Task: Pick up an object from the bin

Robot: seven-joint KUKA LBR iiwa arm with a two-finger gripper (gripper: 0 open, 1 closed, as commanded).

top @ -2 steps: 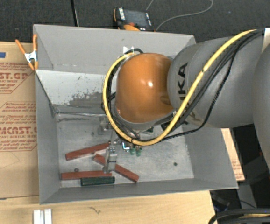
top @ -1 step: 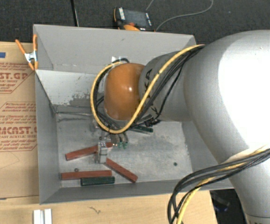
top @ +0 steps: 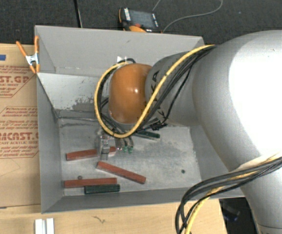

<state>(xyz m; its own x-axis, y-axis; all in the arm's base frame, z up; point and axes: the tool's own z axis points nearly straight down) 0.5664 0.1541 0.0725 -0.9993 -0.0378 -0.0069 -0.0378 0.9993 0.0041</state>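
Masking the gripper (top: 105, 149), orange cover (top: 127, 92), uppermost brown stick (top: 81, 155), right end hidden

A thin, flat reddish-brown stick (top: 82, 155) lies on the floor of the grey bin (top: 48, 130), left of centre. It runs almost straight left to right, and its right end is tucked beneath the gripper (top: 105, 149).

Rear stick (top: 81, 155), three sticks (top: 121, 172) before it, in bin (top: 48, 145)
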